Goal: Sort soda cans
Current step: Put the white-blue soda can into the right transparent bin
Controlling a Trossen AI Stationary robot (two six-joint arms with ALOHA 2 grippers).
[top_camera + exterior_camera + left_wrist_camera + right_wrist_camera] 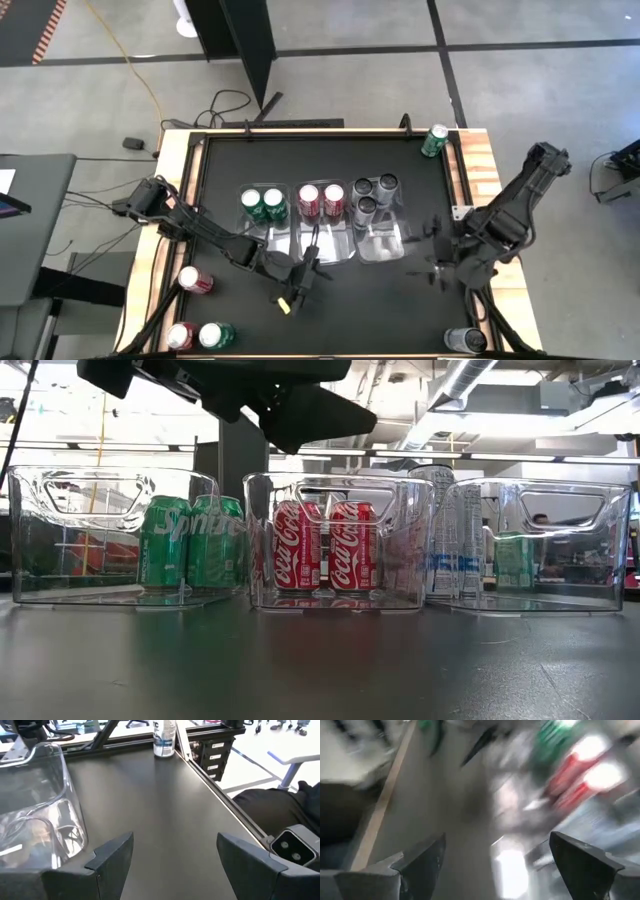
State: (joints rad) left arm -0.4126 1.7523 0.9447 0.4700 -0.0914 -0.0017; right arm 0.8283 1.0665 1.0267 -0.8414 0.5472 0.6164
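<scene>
Upright silver-topped metal cans: paired green cans (pixel 263 205), paired red cans (pixel 320 200) and three grey cans (pixel 372 194) mid-table; five more cans at table corners.

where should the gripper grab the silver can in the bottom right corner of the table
Take the silver can around its round side wall, at about mid-height. It seems to stand upright, silver top facing the overhead camera, alone in the corner. The table's edge rail runs close beside it, so coming from the open black mat side, or straight down, looks safest. The open right gripper is nearest.
</scene>
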